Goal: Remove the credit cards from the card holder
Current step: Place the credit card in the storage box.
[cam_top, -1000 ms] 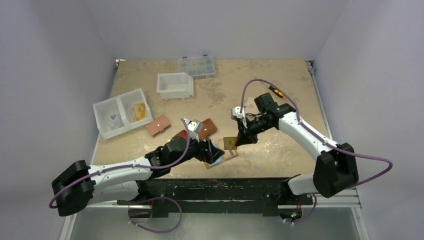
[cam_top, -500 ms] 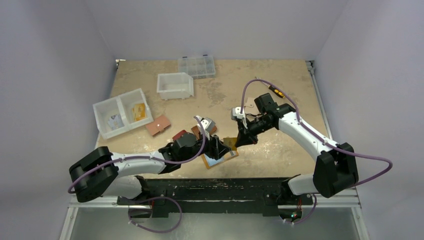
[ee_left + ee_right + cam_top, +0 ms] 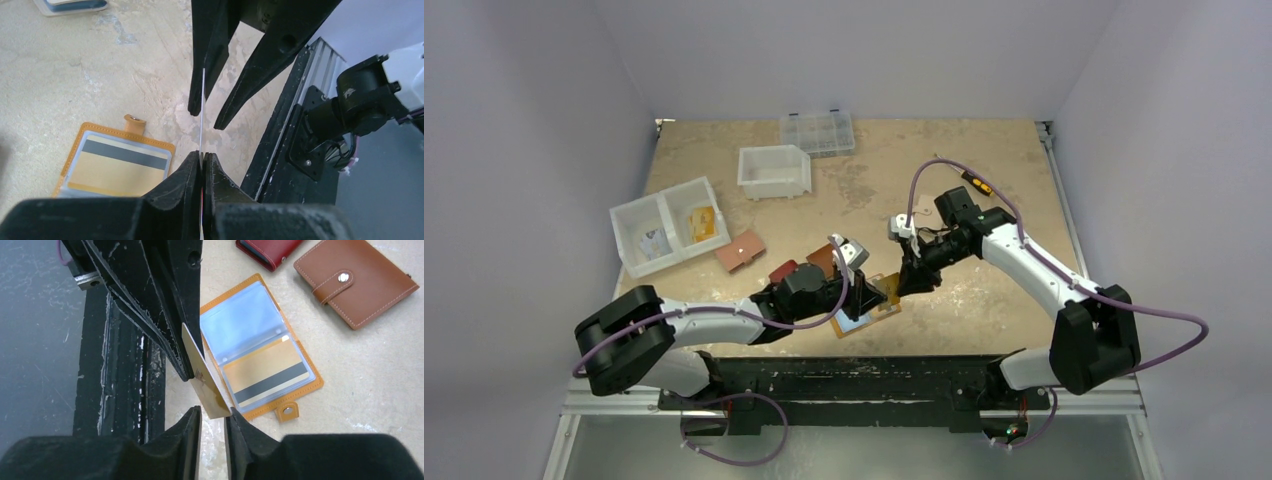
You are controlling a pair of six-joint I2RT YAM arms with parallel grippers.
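The mustard-yellow card holder point(image 3: 864, 318) lies open on the table near the front edge. A tan credit card with a dark stripe point(image 3: 267, 372) sits in one of its clear pockets, and the other pocket looks pale blue. Another tan credit card point(image 3: 205, 382) hangs in the air between the two grippers. My left gripper point(image 3: 201, 156) is shut on that card, which shows edge-on in the left wrist view. My right gripper point(image 3: 212, 412) stands open around the card's other end, its fingers slightly apart from it.
A dark red wallet point(image 3: 270, 250) and a brown wallet point(image 3: 355, 280) lie just behind the holder. Further back are a pinkish wallet point(image 3: 740, 250), white bins point(image 3: 669, 225) point(image 3: 774, 170), a clear organizer point(image 3: 817, 132) and a screwdriver point(image 3: 976, 183). The black front rail point(image 3: 854, 375) runs close by.
My left arm reached right to the card held up by the right gripper and shut on it. The right gripper's fingers have opened off the card.
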